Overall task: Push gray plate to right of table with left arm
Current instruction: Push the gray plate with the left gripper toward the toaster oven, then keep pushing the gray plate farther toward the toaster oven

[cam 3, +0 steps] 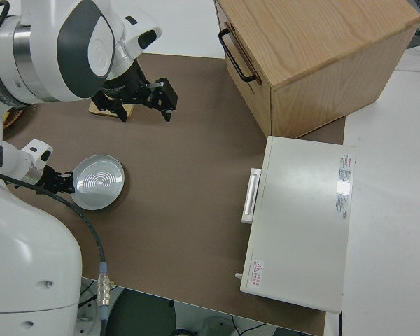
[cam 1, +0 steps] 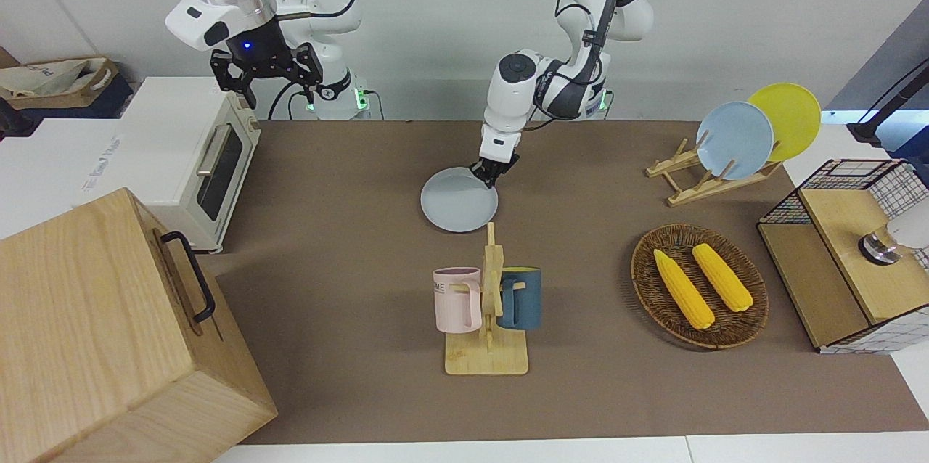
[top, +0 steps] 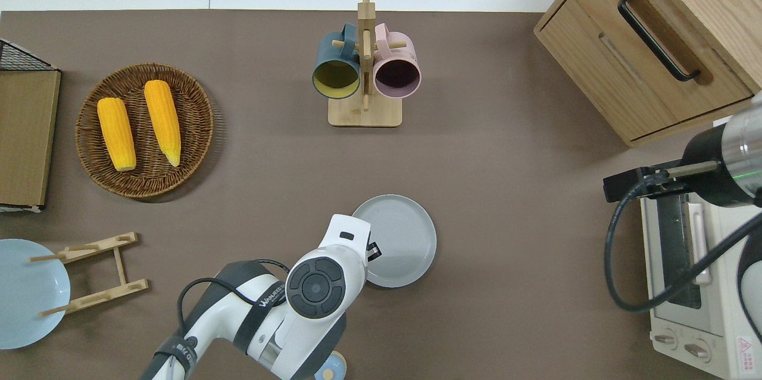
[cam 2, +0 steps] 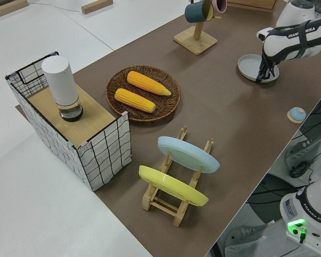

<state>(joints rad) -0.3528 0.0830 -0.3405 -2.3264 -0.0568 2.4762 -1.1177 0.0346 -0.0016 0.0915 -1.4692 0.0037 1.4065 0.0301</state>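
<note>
Gray-blue and shallow, the gray plate (cam 1: 459, 199) lies flat near the middle of the brown tabletop (cam 1: 348, 231) in the front view, nearer to the robots than the mug rack (cam 1: 488, 318). The left pincer (cam 1: 491, 173) is down at the plate's rim on the side toward the left arm's end; its fingers are closed. The right pincer (cam 1: 267, 71) hangs parked with its fingers spread apart.

From overhead, the left arm (top: 309, 290) covers the contact, and the plate (top: 400, 241) shows just beside its wrist, with bare tabletop between it and the toaster oven (top: 690, 285). The push, I judge, should run straight toward that end, low against the rim so the fingers do not ride up over it, and stop short of the oven.

Seen from the left side, the pincer (cam 2: 264, 72) points down at the plate's edge (cam 2: 251, 67), apparently touching it.

The right side view shows the plate (cam 3: 98, 182) with the left pincer (cam 3: 59, 180) at its rim; a centred contact should keep the plate from spinning away.
</note>
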